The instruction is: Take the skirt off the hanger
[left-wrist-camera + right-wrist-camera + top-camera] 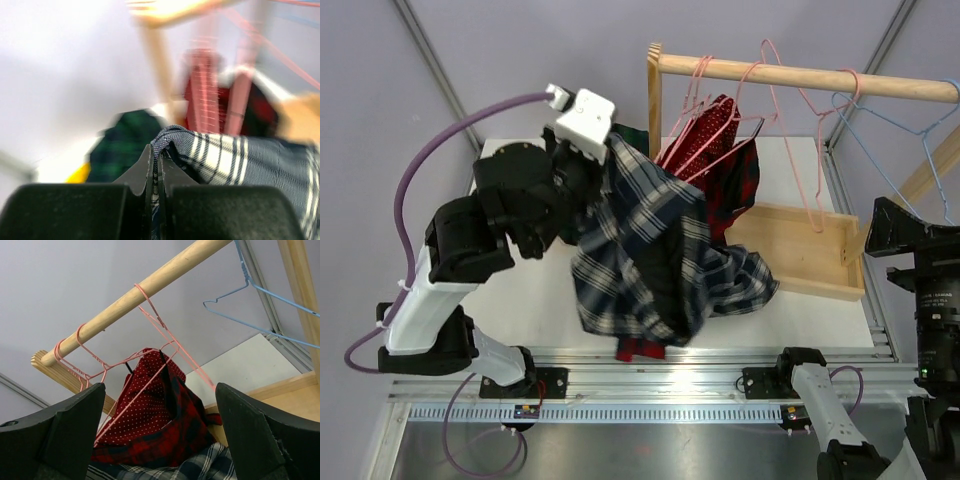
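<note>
Left arm (420, 310) and right arm (820, 395) are white links on chunky black joints, purple cable (430, 160) looping up to a white wrist box (582, 118), left gripper (156, 152) plain matte black.

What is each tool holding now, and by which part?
The left tool pinches a folded edge of the navy plaid skirt. The right tool is open, holding nothing.

wooden rail (800, 76): above table (820, 320) | wooden tray (790, 250): on table, right side

Your skirt (650, 250): navy, white plaid.
Hung garment (145, 390): red, white dots.
Wire hangers (141, 291): pink.
Far hanger (260, 325): blue.
Rail (150, 286): pale wood.
</note>
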